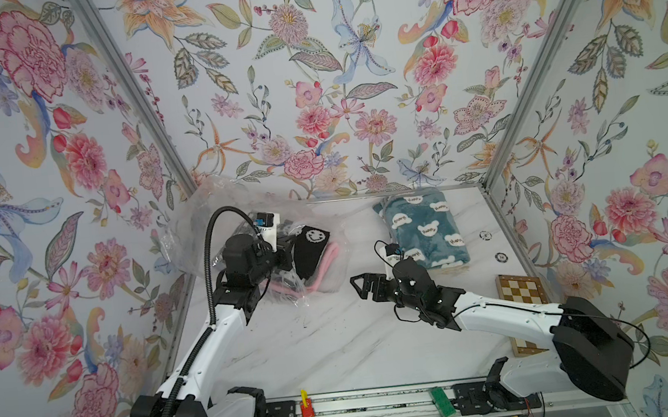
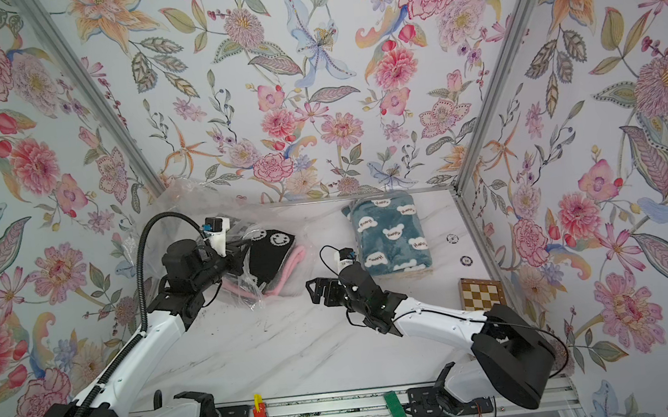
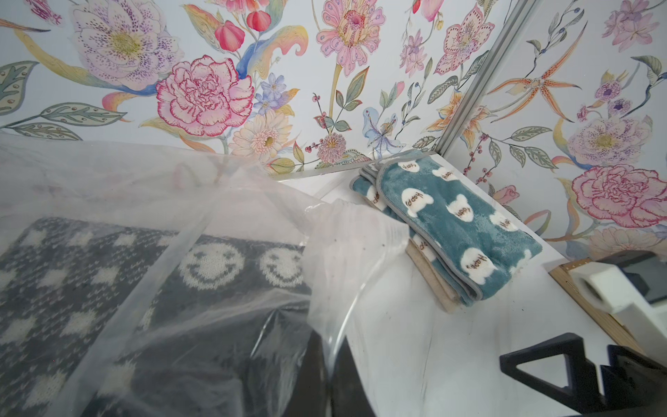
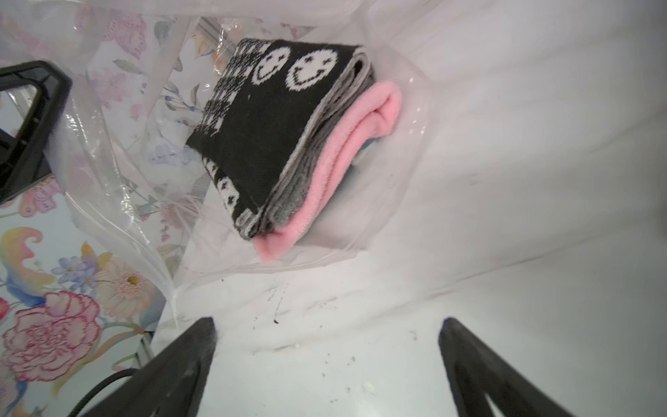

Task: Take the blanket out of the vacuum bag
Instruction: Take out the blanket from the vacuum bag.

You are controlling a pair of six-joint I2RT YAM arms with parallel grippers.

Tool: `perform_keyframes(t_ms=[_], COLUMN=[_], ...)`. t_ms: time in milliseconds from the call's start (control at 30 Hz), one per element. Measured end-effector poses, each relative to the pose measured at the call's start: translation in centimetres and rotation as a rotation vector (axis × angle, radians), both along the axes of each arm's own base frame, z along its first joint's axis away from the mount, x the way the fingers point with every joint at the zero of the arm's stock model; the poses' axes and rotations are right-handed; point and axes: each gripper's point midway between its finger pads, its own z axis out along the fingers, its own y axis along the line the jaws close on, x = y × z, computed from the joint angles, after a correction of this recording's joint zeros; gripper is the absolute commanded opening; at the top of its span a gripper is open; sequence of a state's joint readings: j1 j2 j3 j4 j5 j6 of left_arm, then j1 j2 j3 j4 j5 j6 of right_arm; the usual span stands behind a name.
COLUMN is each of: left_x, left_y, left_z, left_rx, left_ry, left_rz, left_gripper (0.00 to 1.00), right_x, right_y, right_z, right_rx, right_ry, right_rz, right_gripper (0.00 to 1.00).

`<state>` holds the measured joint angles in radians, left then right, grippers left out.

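Note:
The vacuum bag [image 1: 200, 226], crinkly clear plastic, lies at the back left of the table, and its raised edge [image 3: 346, 245] shows in the left wrist view. Inside it is a folded black blanket with white smileys [image 1: 312, 250] [image 4: 267, 126] on top of a pink blanket [image 4: 346, 144]. My left gripper [image 1: 286, 252] [image 3: 330, 348] is shut on the bag's plastic edge and holds it up. My right gripper [image 1: 357, 287] [image 4: 326, 325] hangs open over bare table just in front of the bag's mouth, holding nothing.
A folded teal blanket with white bears [image 1: 422, 230] lies outside the bag at the back right, on a beige layer. Two poker chips [image 1: 485, 235] and a chessboard [image 1: 520, 292] are along the right wall. A small red-and-yellow piece [image 1: 307, 406] and a green piece [image 1: 443, 401] sit on the front rail.

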<state>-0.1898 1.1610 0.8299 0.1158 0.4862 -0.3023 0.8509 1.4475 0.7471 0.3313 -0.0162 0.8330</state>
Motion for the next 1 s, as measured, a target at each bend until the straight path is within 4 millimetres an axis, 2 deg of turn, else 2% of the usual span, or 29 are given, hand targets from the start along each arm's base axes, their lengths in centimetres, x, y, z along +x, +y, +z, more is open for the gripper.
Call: perform_keyframes(t_ms=[200, 300, 400, 533, 667, 833, 1000], left_x=[0.0, 0.1, 0.1, 0.2, 0.3, 0.3, 0.4], left_y=[-0.1, -0.1, -0.2, -0.2, -0.2, -0.2, -0.2], left_z=[-0.2, -0.4, -0.4, -0.6, -0.9, -0.8, -0.6], left_rx=[-0.001, -0.001, 0.0, 0.001, 0.002, 0.001, -0.001], left_ry=[0.006, 0.01, 0.011, 0.017, 0.023, 0.019, 0.013], left_rz=[-0.006, -0.008, -0.008, -0.008, -0.008, -0.008, -0.009], left_gripper=[0.0, 0.0, 0.0, 0.0, 0.0, 0.0, 0.0], right_x=[3.7, 5.3, 6.8, 8.6, 10.6, 13.0, 13.9], right_y=[6.0, 8.1, 9.7, 10.5, 10.7, 11.5, 12.7], right_z=[1.2, 1.3, 0.4, -1.4, -2.5, -2.2, -1.9], right_rx=[0.109, 0.158, 0.188, 0.199, 0.202, 0.214, 0.222], right_ry=[0.026, 0.049, 0.092, 0.143, 0.175, 0.176, 0.183], right_rz=[0.029, 0.035, 0.036, 0.018, -0.006, -0.024, -0.025], right_gripper=[0.99, 0.99, 0.99, 0.91, 0.88, 0.85, 0.84])
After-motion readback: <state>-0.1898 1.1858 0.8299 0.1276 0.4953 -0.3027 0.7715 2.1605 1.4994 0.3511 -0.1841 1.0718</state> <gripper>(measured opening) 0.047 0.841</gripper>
